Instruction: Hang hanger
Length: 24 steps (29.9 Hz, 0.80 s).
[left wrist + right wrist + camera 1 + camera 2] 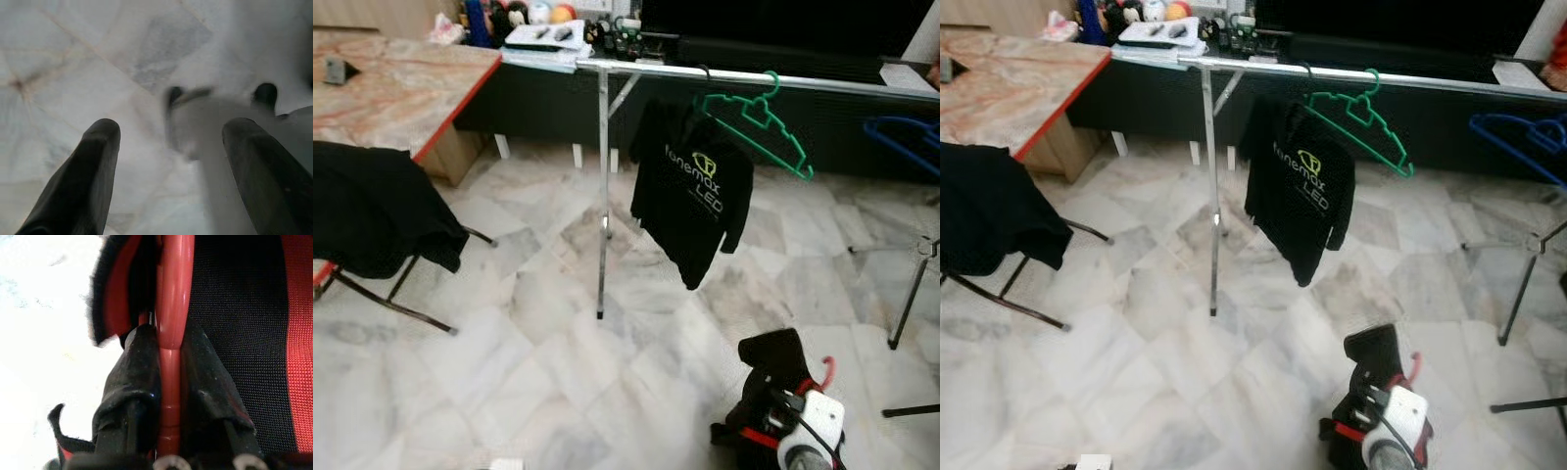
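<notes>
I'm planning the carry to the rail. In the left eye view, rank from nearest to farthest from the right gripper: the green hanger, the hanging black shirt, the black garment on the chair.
From the right gripper, shut on the red hanger:
1. Hanging black shirt, straight ahead on the rail.
2. Green hanger, just beyond, higher on the rail.
3. Black garment on the chair, far left.

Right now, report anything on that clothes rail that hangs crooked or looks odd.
The green hanger hangs empty and steeply tilted on the rail, one arm pointing down to the right. Beside it, the black hoodie hangs lopsided and bunched. The right pincer is shut on a red hanger carrying a black-and-red garment.
</notes>
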Motion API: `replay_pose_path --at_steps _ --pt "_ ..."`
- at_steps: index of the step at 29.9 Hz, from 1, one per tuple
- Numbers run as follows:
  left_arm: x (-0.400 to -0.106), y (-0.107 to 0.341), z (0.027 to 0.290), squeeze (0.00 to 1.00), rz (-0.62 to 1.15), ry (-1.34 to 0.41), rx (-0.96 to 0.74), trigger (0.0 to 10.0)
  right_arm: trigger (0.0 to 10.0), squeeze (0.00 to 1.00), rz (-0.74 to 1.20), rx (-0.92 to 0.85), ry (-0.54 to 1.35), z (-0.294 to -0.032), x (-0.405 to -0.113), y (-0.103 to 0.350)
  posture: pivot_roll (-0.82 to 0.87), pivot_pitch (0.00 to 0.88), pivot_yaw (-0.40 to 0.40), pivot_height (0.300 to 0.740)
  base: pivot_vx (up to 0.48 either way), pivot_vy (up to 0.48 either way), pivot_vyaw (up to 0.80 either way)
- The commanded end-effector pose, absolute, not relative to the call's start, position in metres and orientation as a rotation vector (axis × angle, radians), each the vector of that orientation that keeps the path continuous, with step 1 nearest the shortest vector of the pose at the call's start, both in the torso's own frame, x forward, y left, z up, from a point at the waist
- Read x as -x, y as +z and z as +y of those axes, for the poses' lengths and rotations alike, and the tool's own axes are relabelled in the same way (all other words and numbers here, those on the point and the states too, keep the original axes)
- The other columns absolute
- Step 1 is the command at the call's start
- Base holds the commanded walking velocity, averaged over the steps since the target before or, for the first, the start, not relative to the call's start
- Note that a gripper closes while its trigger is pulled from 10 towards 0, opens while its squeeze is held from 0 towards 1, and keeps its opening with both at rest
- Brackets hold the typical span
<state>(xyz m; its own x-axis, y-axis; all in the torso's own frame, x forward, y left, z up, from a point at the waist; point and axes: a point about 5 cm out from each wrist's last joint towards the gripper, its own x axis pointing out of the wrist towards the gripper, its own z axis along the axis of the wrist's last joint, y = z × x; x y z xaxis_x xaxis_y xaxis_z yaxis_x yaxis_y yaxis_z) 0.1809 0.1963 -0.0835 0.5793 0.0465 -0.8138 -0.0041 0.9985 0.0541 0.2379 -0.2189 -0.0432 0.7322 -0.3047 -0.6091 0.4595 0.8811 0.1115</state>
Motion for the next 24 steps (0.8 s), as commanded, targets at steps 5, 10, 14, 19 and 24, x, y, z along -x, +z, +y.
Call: replay_pose_path --at_steps 5,10,14,19,24 --pt "-0.162 -0.092 0.199 0.0 1.023 0.031 -0.054 10.0 10.0 0.0 0.625 -0.274 -0.424 -0.215 -0.237 -0.045 0.02 0.175 -0.037 0.74 0.0 0.0 0.0" --pt "-0.164 -0.092 0.193 0.0 1.017 0.022 -0.052 10.0 10.0 0.0 0.624 -0.276 -0.427 -0.216 -0.237 -0.045 0.02 0.175 -0.036 0.74 0.0 0.0 0.0" --pt "-0.166 -0.092 0.189 0.0 1.017 0.012 -0.053 10.0 10.0 0.0 0.621 -0.278 -0.429 -0.216 -0.237 -0.044 0.02 0.172 -0.033 0.74 0.0 0.0 0.0" --pt "-0.168 -0.091 0.191 0.0 1.012 0.011 -0.05 10.0 10.0 0.0 0.618 -0.282 -0.431 -0.215 -0.238 -0.044 0.03 0.168 -0.029 0.74 0.0 0.0 0.0" --pt "-0.169 -0.09 0.197 0.0 1.01 0.018 -0.053 10.0 10.0 0.0 0.616 -0.286 -0.432 -0.215 -0.239 -0.044 0.04 0.16 -0.026 0.74 0.0 0.0 0.0"
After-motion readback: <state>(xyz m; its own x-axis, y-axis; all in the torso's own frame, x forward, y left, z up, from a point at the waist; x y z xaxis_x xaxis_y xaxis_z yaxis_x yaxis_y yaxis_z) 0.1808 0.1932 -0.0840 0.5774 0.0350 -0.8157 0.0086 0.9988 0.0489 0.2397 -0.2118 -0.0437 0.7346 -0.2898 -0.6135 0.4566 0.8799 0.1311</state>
